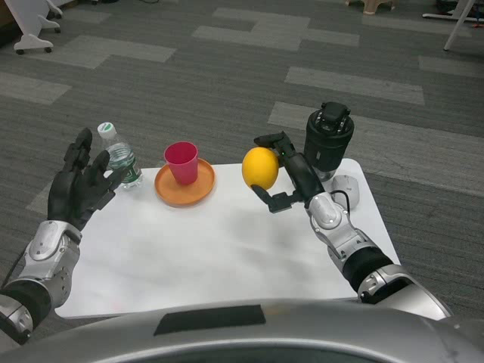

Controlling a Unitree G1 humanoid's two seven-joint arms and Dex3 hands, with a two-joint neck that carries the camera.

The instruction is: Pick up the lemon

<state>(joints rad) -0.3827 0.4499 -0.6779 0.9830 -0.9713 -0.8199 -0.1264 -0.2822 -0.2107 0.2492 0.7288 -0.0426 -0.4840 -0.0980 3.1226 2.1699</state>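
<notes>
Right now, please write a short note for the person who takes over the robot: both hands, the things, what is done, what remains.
Right hand: holds the lemon above the table.
Left hand: open, raised at the table's left edge, beside the water bottle.
Other things: red cup stands on the orange plate.
Done: the lemon appears lifted off the table.
Left: nothing much, I think; only keep the grip secure.

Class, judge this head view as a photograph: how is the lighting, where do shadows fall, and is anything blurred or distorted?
Head view: even, soft lighting; faint shadows under the orange plate and right hand on the white table; the lemon is sharp with a mild highlight; the edges bend slightly, wide-angle style.
</notes>
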